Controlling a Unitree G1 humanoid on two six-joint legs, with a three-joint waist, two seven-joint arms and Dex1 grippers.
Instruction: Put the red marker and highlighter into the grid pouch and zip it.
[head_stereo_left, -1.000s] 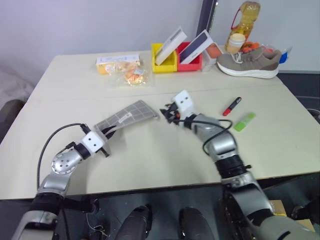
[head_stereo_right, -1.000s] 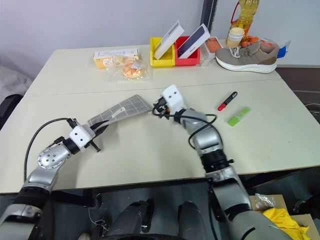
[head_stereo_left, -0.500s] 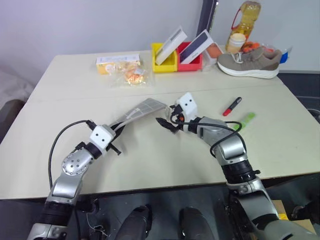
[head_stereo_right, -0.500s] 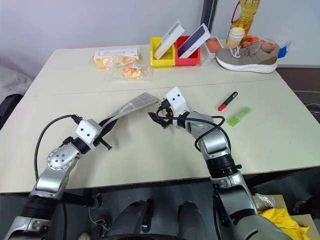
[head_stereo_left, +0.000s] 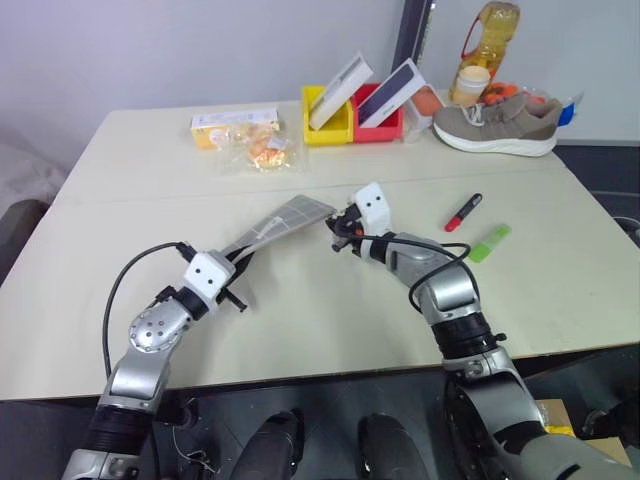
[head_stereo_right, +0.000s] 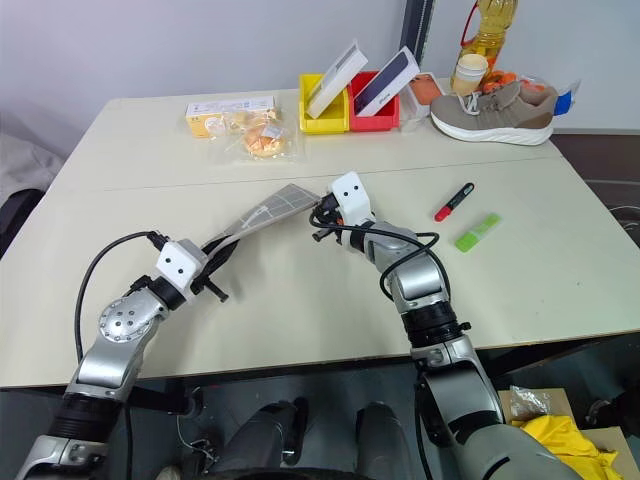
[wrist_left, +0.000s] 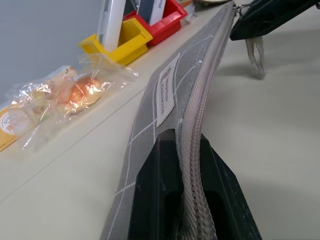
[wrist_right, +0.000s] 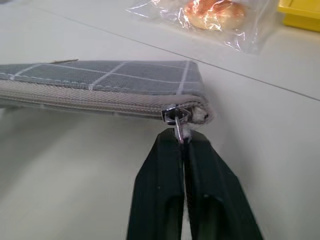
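- Right pincer (wrist_right: 183, 142): clamped on the zipper pull (wrist_right: 176, 119) at the grid pouch's (head_stereo_left: 280, 222) corner.
- Left pincer (wrist_left: 187, 150): clamped on the pouch's opposite end.
- Pouch: likely light, soft fabric; best tensioned from both ends.

Left arm reaches forward and inward, forearm low over the table, wrist about level. Left gripper (wrist_left: 182, 165) pinched tight on the near end of the grid pouch (head_stereo_left: 280, 222), one finger on each face, zipper edge running between them.

Right arm bent at the elbow, forearm angled inward. Right gripper (wrist_right: 184, 142) clamped, fingertips meeting on the zipper pull (wrist_right: 177, 120) at the pouch's far corner.
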